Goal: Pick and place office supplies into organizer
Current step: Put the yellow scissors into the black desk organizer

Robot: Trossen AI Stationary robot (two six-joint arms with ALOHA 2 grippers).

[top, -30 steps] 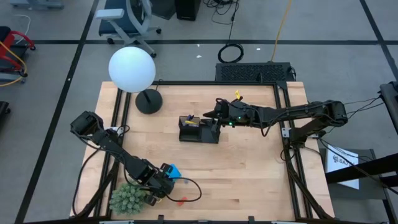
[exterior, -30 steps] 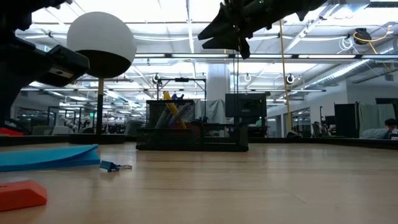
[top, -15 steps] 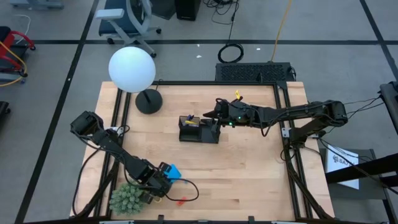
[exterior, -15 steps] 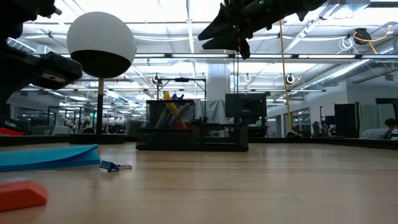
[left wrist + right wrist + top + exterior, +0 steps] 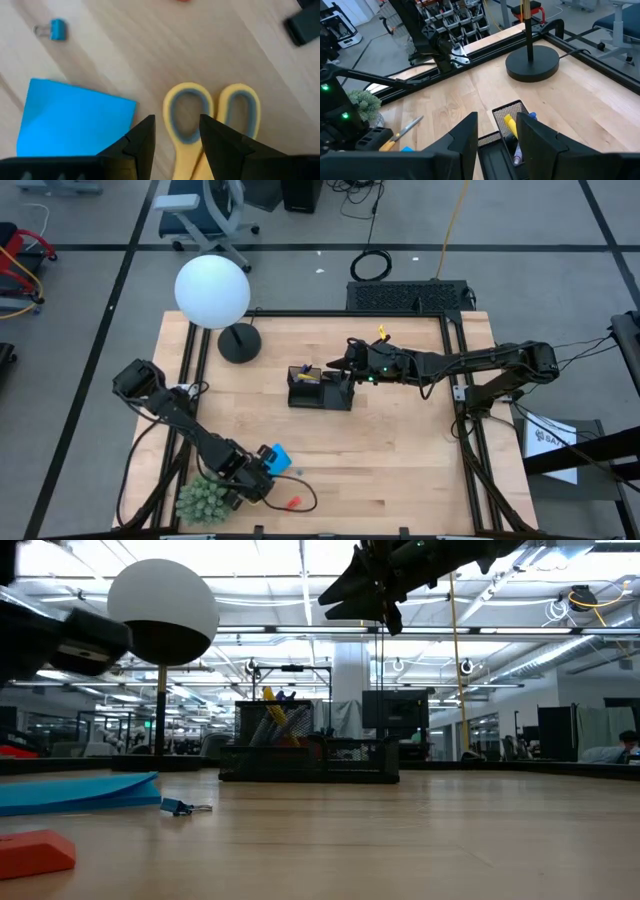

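Left hand [image 5: 175, 137] hovers open over the scissors [image 5: 212, 125] at the worktop's [image 5: 400, 450] 7 o'clock corner, blades running back under it; right hand [image 5: 350, 360] open above the organizer [image 5: 320, 388]

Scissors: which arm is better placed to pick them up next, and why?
Left. Its end effector hovers open directly over the scissors handles; the right end effector sits above the organizer.

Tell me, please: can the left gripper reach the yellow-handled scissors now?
Probably yes. The left gripper, open, hangs directly over the yellow-handled scissors lying flat on the wooden table, and nothing lies between them. The blue square note pad lies beside, apart.
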